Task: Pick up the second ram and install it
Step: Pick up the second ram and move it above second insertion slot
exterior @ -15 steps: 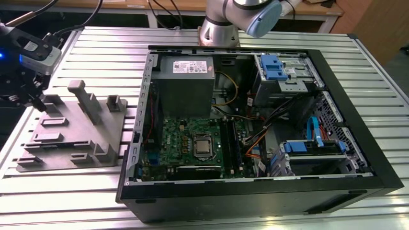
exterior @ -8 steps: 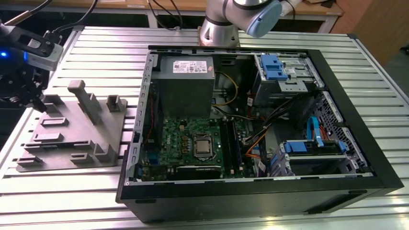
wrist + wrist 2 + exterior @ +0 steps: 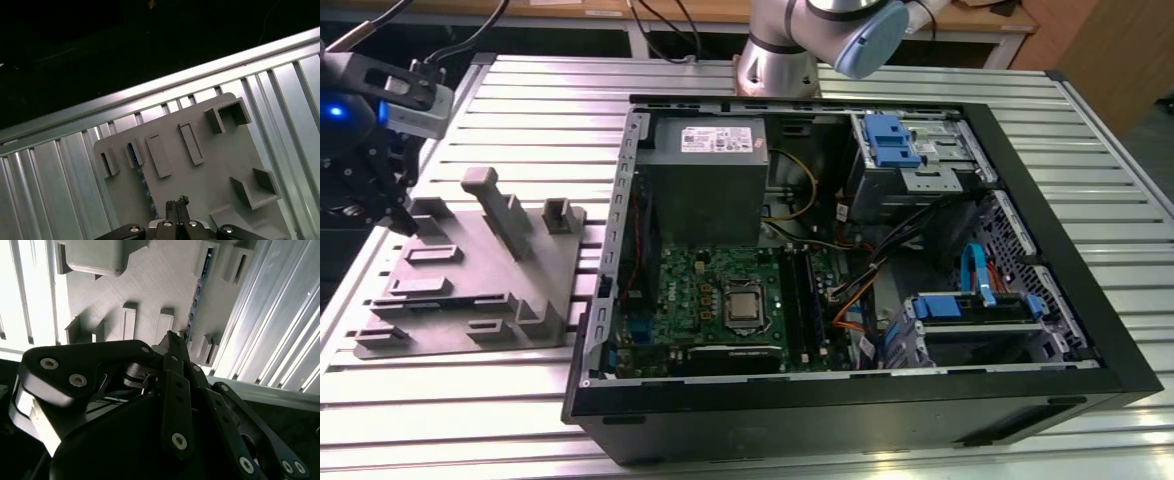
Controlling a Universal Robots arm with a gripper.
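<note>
Nearest, the arm's black metal gripper (image 3: 177,203) hangs low over a grey plastic fixture block (image 3: 215,165) with raised slots and posts. Its fingers are pressed together with nothing between them. Just beside the fingertips lies the second ram (image 3: 143,186), a long, thin blackish-green memory stick. It stands on edge in a narrow slot of the block, and the gripper is not touching it. In the second wrist view the second ram (image 3: 196,296) runs away from the gripper (image 3: 171,338) along the block's edge. The exterior view places the gripper (image 3: 400,215) at its left, over the block (image 3: 480,290) on a slatted aluminium table (image 3: 494,400). Beyond lies an open black computer case (image 3: 854,410) with a green motherboard (image 3: 700,285) and a grey power-supply box (image 3: 707,165).
</note>
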